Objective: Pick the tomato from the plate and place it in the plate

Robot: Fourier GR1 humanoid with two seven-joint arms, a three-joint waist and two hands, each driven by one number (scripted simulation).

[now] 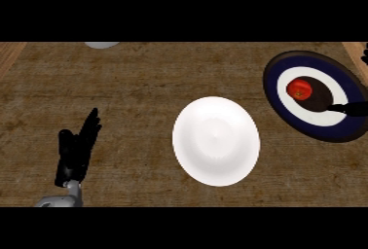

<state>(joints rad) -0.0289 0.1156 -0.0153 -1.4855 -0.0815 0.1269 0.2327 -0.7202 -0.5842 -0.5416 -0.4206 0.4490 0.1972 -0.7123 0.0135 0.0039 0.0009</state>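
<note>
A red tomato (299, 89) lies in the dark middle of a navy and white ringed plate (284, 73) at the right. A plain white plate (215, 141) sits in the middle of the counter with nothing on it. My right hand (348, 109) shows only as black fingertips coming in from the right edge over the ringed plate, a little right of and below the tomato, not touching it. My left hand (78, 148) rests open at the lower left, fingers straight and pointing up, well away from both plates.
The brown wooden counter (129, 82) fills the view. A pale round object (102, 44) is cut off by the top edge at the upper left. Lighter wood strips show at the far upper corners.
</note>
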